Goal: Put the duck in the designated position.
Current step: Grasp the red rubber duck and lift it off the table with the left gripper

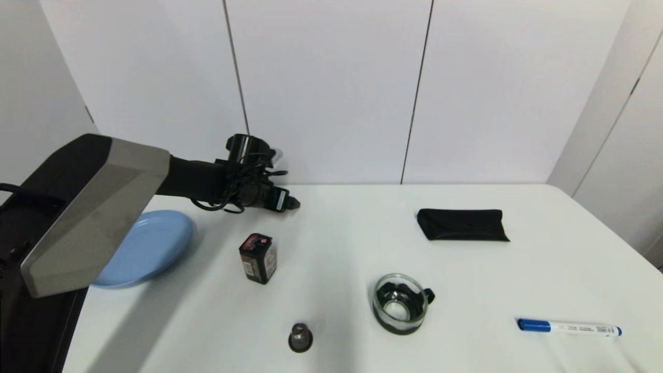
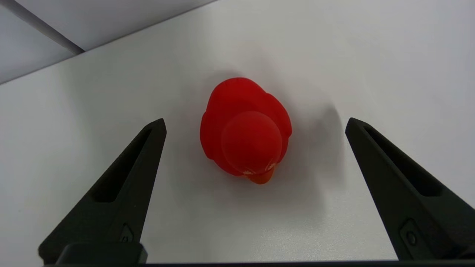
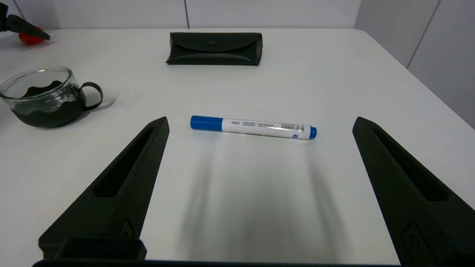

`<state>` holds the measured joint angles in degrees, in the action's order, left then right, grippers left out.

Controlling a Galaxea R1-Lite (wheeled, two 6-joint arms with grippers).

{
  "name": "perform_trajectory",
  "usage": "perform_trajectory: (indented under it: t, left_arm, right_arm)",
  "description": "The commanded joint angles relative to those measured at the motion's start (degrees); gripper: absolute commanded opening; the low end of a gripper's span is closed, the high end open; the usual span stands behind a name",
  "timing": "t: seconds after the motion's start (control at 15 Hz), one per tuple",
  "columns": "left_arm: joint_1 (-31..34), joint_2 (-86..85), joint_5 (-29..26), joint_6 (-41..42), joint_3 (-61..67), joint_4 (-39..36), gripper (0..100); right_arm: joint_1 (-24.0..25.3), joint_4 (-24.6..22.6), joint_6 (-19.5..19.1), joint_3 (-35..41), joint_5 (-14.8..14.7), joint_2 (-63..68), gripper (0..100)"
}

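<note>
The glass cup (image 1: 400,303) sits empty in its dark holder; the blue plate (image 1: 147,247) at 9 o'clock shows nothing on it. The duck (image 2: 245,129) sits upright on the table (image 1: 466,274) toward 11 o'clock, beak toward the wrist camera, body running lengthwise between the spread fingers of the left gripper (image 2: 256,128), untouched. The right gripper (image 3: 259,124) hangs open near the marker (image 3: 253,127).

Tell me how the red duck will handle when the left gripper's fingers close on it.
The duck looks rounded, so it may slip or squirt out from the left gripper. Probably soft rubber, giving slightly. It sits on the table on a broad base, so tipping seems unlikely.
</note>
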<state>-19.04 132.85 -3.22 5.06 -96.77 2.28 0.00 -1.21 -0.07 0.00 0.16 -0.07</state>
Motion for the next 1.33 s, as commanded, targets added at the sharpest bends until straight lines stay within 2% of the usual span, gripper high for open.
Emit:
perform_trajectory:
  t: [0.07,0.73,0.8,1.33]
  left_arm:
    - [0.1,0.5,0.0,-0.6,-0.5,0.0,100]
    - [0.2,0.3,0.1,-1.7,-1.1,0.8,100]
    - [0.2,0.3,0.1,-1.7,-1.1,0.8,0]
    - [0.2,-0.2,0.0,-1.7,0.1,0.9,0]
  right_arm:
    - [0.0,0.0,0.0,0.5,0.0,0.1,100]
    - [0.0,0.0,0.0,0.5,0.0,0.1,100]
    - [0.0,0.0,0.0,0.5,0.0,0.1,100]
    - [0.0,0.0,0.0,0.5,0.0,0.1,100]
